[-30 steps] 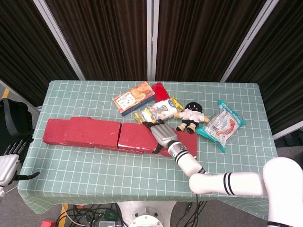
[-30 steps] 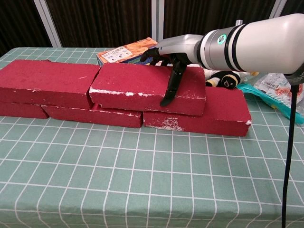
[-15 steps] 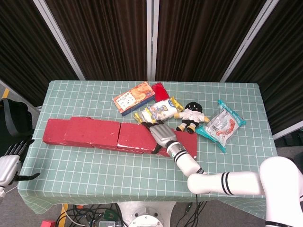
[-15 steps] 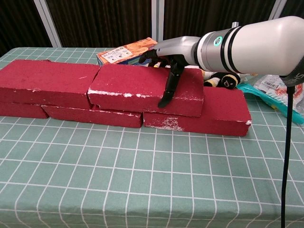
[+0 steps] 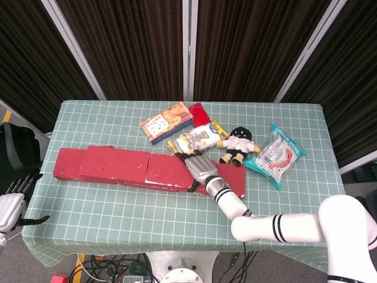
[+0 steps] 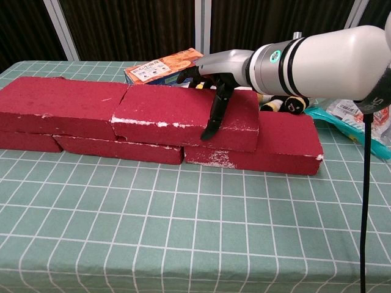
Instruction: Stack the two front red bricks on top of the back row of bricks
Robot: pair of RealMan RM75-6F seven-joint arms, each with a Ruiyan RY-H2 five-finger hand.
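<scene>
Two red bricks lie on top of the back row of bricks (image 6: 250,149). The upper left brick (image 6: 61,101) (image 5: 112,165) sits untouched. My right hand (image 6: 215,78) (image 5: 200,168) grips the upper right brick (image 6: 168,111) (image 5: 166,170), its thumb down the front face and its fingers over the back edge. That brick's left end meets the upper left brick, and its right end leaves part of the lowest right brick (image 5: 234,177) bare. My left hand (image 5: 10,203) hangs open off the table's left front corner, holding nothing.
Behind the bricks lie an orange cracker box (image 5: 166,122) (image 6: 162,66), a small red packet (image 5: 199,111), a white snack pack (image 5: 200,137), a plush doll (image 5: 237,144) and a teal snack bag (image 5: 274,154). The green checked cloth (image 6: 183,232) spreads in front.
My right hand has slid the upper right brick slightly to the left, closer against the upper left brick. The left hand has not moved.
</scene>
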